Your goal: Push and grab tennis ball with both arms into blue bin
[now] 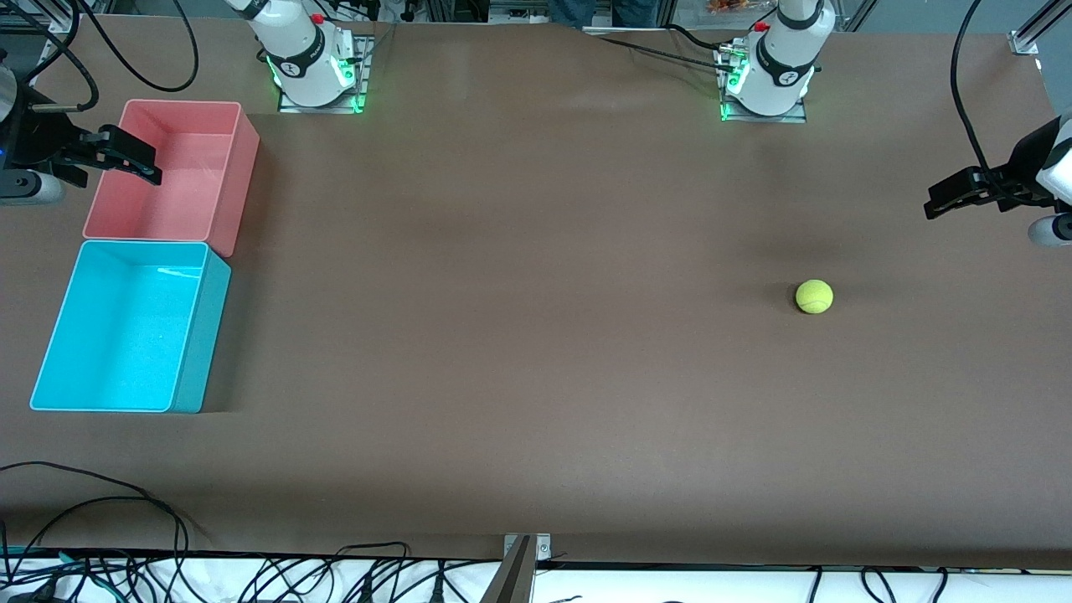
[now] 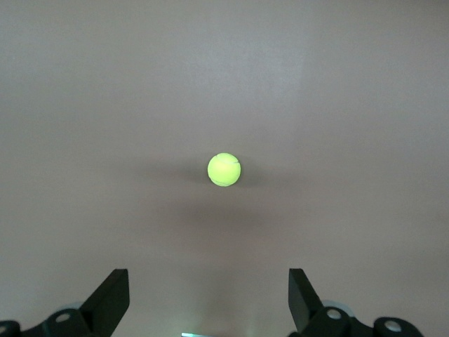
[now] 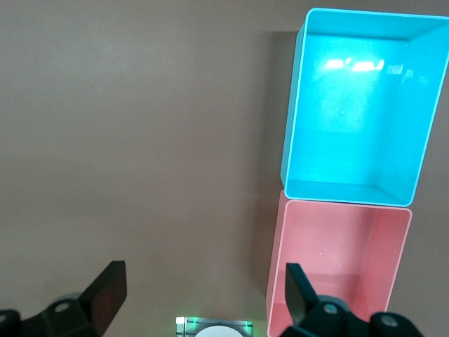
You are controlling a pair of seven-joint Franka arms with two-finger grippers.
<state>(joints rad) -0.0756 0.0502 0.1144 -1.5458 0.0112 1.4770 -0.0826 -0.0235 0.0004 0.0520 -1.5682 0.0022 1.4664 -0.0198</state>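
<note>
One tennis ball [image 1: 814, 296], one blue bin [image 1: 50, 368], one pink bin [image 1: 234, 176], two arms [image 1: 301, 50].

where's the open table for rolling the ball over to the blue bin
Bare brown table runs from the tennis ball to the blue bin, nothing between. It is crowded only at the right arm's end, where the pink bin touches the blue one, the open right pincer above it.
</note>
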